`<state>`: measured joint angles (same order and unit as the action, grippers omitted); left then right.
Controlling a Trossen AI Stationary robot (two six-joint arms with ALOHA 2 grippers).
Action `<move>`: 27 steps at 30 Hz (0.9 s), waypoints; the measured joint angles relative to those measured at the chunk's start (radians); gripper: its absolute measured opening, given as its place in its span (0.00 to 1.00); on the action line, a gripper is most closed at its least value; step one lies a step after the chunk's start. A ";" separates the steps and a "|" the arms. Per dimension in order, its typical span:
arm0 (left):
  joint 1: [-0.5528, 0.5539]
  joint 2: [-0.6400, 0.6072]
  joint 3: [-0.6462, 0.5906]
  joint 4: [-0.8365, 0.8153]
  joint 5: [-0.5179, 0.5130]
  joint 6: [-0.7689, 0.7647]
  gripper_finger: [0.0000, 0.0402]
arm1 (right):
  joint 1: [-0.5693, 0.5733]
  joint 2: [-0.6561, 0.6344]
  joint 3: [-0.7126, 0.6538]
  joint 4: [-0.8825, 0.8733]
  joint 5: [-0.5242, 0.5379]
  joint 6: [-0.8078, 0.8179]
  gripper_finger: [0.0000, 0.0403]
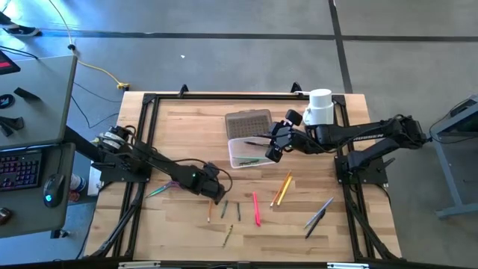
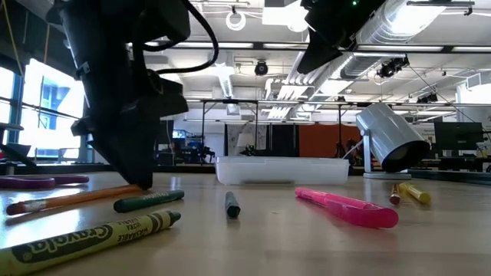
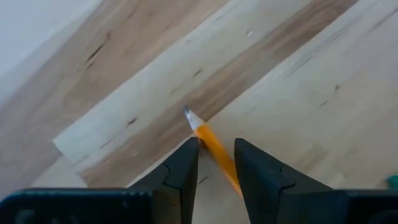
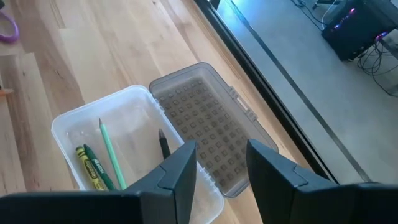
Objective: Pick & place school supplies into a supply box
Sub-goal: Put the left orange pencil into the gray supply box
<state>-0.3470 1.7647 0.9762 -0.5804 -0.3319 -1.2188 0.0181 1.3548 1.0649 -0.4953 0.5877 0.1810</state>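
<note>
My left gripper [image 1: 219, 199] [image 3: 216, 155] is low over the table's near middle, open. Its fingers stand on either side of an orange pencil [image 3: 208, 140] that lies flat on the wood; I cannot tell whether they touch it. My right gripper [image 1: 270, 146] [image 4: 222, 162] hangs open above the supply box [image 4: 68, 124], with nothing between its fingers. The clear box stands open, its dotted grey lid [image 4: 205, 124] folded back flat on the table. Inside lie a green pencil [image 4: 111, 152], two crayons [image 4: 90, 167] and a black pen [image 4: 163, 144].
Loose supplies lie on the near half of the table: a pink pen [image 1: 256, 209], orange and yellow pencils [image 1: 282, 189], grey pens [image 1: 319, 215], short crayons [image 1: 227, 235] and purple scissors [image 2: 38, 182] at the left. A white lamp [image 1: 320, 107] stands at the far right.
</note>
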 joint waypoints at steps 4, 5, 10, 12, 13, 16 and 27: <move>-0.001 0.017 0.001 -0.026 -0.024 -0.001 0.31 | 0.000 0.000 0.000 0.001 -0.003 0.001 0.31; -0.001 0.020 0.002 -0.031 -0.030 0.000 0.29 | 0.000 0.000 0.000 0.000 -0.005 0.001 0.31; 0.006 0.036 0.001 -0.040 -0.097 0.005 0.12 | 0.000 0.000 0.000 0.001 -0.013 0.001 0.31; 0.029 0.038 -0.002 -0.064 -0.162 -0.002 0.05 | 0.000 0.000 0.000 0.001 -0.021 0.001 0.31; 0.047 0.038 -0.004 -0.067 -0.194 -0.001 0.03 | 0.000 0.000 0.000 0.001 -0.023 0.001 0.31; 0.101 0.042 -0.005 -0.060 -0.243 0.025 0.06 | 0.000 0.000 0.000 0.001 -0.039 0.001 0.31; 0.344 0.103 -0.002 -0.003 -0.200 0.212 0.13 | 0.000 0.000 0.000 0.000 -0.043 0.001 0.31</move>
<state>-0.0030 1.8680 0.9740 -0.5831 -0.5317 -1.0067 0.0177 1.3548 1.0649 -0.4950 0.5442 0.1823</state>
